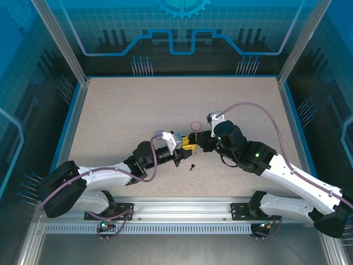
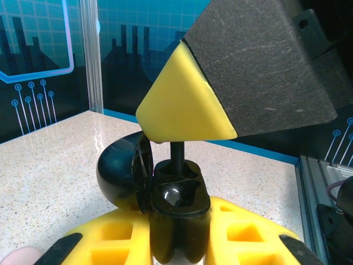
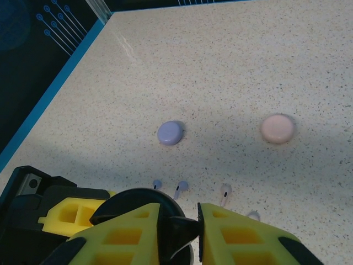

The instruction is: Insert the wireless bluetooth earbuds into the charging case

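Black stemmed earbud [image 2: 177, 150] hangs stem-down at the open black round charging case [image 2: 179, 201], centre frame. It is pinched in your right gripper [image 3: 177, 227], jaws nearly closed on it, while your left gripper [image 1: 186, 144] clamps the case. Press off-line and the stem may jam on the socket rim or slip the pinch. The nearer socket looks empty. A lilac round case [image 3: 170, 133] and a pink round case [image 3: 277, 128] sit shut on the speckled table [image 3: 231, 66], contents unseen.

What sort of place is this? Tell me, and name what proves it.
Probably an enclosed robot test cell: a left arm and right arm bolted to an aluminium rail, a speckled table walled by dark printed panels, and a blue circuit-pattern backdrop.
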Controlling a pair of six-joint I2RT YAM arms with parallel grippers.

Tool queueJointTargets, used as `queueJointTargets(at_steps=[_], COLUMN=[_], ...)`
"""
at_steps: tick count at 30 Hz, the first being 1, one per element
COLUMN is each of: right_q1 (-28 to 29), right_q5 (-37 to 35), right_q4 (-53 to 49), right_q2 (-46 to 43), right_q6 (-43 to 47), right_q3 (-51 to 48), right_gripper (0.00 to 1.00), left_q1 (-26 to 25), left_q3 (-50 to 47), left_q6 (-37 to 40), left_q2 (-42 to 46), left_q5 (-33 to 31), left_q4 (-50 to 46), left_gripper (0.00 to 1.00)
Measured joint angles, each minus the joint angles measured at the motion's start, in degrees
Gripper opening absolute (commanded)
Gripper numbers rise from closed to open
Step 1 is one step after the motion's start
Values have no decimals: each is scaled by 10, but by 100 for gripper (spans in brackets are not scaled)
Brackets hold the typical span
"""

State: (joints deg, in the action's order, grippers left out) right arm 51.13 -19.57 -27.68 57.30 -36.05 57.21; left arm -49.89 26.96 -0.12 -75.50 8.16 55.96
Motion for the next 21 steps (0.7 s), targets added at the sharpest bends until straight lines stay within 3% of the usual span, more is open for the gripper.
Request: queueJointTargets(at_steps=[21], right_q1=[3], right_q5=[9], right_q4=[1], right_q2=[6], right_q6=[-24], right_q3=[-5], right_gripper=[26], left_q1=[-2], left_q3=[3], left_q6=[0], left_q2=[-10], left_q5=[-9], left_q4=[1], left_gripper=[0])
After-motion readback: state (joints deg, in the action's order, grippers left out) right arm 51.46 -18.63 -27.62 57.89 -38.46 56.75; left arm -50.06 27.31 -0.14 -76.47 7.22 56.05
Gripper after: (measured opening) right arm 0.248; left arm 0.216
